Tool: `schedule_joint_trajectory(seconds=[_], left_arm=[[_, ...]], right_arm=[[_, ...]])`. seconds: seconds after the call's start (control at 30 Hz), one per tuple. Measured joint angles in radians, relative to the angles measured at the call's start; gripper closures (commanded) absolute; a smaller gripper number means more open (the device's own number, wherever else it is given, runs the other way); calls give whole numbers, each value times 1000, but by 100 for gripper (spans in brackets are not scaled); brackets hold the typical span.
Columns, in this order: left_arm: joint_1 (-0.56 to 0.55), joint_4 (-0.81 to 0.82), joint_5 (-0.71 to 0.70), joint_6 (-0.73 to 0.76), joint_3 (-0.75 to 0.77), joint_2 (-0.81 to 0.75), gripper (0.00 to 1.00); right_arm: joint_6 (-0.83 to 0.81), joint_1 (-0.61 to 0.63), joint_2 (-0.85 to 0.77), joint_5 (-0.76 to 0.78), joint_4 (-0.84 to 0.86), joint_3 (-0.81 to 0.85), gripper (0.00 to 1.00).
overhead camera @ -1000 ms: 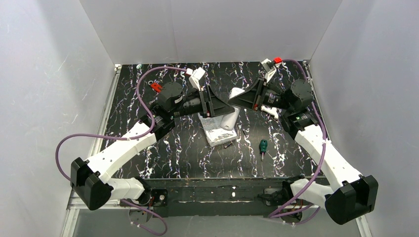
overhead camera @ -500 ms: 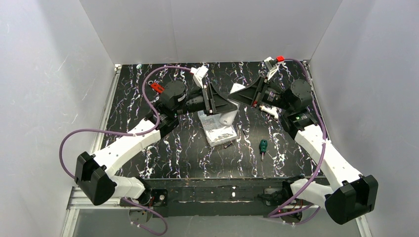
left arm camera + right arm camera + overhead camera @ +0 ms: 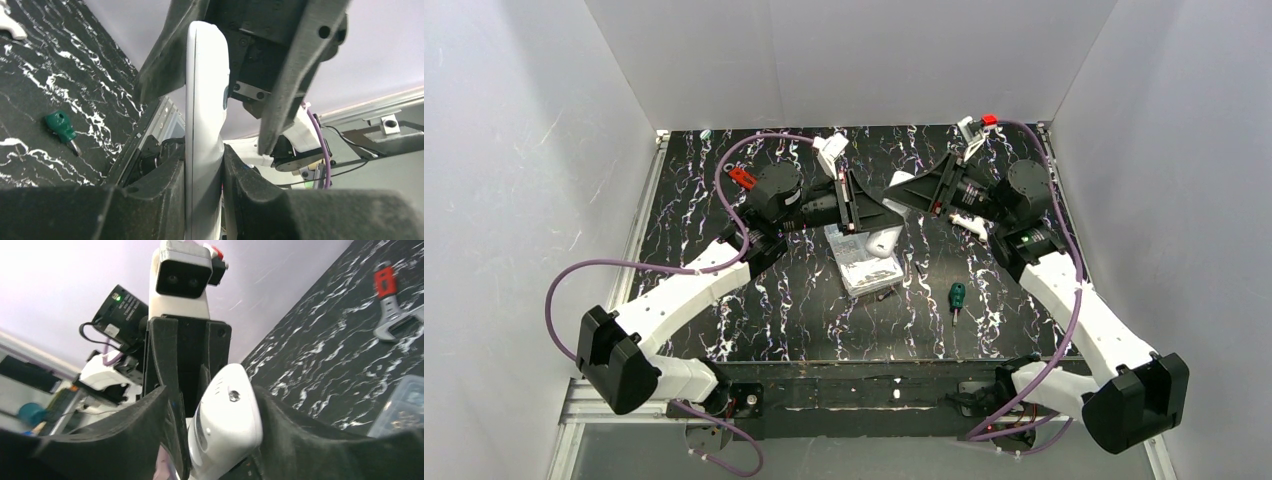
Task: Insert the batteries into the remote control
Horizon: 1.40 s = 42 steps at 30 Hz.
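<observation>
Transfer of the remote control (image 3: 205, 90) from one arm to the other is judged to be the step in hand, as a regrasp ahead of the loading itself. The handset is held off the bench (image 3: 804, 310), in the air just above the far end of the clear box (image 3: 864, 268), and it is stood on edge between both sets of fingers. The left pincer (image 3: 204, 170) is clamped on its lower part, both pads being pressed flat against its faces. The right pincer (image 3: 212, 395) is set around the upper end with its jaws apart, and in the left wrist view one of its fingers is seen well clear of the white shell. No battery can be picked out with certainty, and the battery compartment is not shown. A green-handled screwdriver (image 3: 957, 296) is left lying to the right of the clear box. For the next move, the right pincer would need to be drawn straight back off the handset without its free end being knocked, so that it is freed for the cover and the cells. Compared with a second ago, the left jaws have been brought together onto the handset, the right jaws have been widened, and the handset has been raised slightly farther from the clear box.
</observation>
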Motion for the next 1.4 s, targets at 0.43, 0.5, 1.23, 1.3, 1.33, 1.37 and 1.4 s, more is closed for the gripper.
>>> schedule_joint_trajectory(seconds=[0.43, 0.5, 1.23, 1.3, 1.33, 1.37, 1.4], left_arm=[[-6, -134, -233, 101, -66, -118, 100], [-5, -120, -285, 112, -81, -122, 100], [-5, -36, -483, 54, -134, -188, 100], [-5, -24, -487, 41, -142, -190, 100], [-5, -20, -488, 34, -145, -190, 100], [-5, -19, -489, 31, -146, -190, 100], [-5, -15, -489, 26, -147, -190, 100]], right_arm=[[-192, 12, -267, 245, -129, -82, 22], [-178, 33, -269, 246, -108, -106, 23], [-161, 232, -150, 387, -81, -163, 23], [-145, 232, -133, 384, -58, -163, 24], [-131, 232, -123, 380, -43, -163, 25], [-123, 232, -115, 375, -29, -163, 26], [-106, 232, -104, 367, -10, -163, 27]])
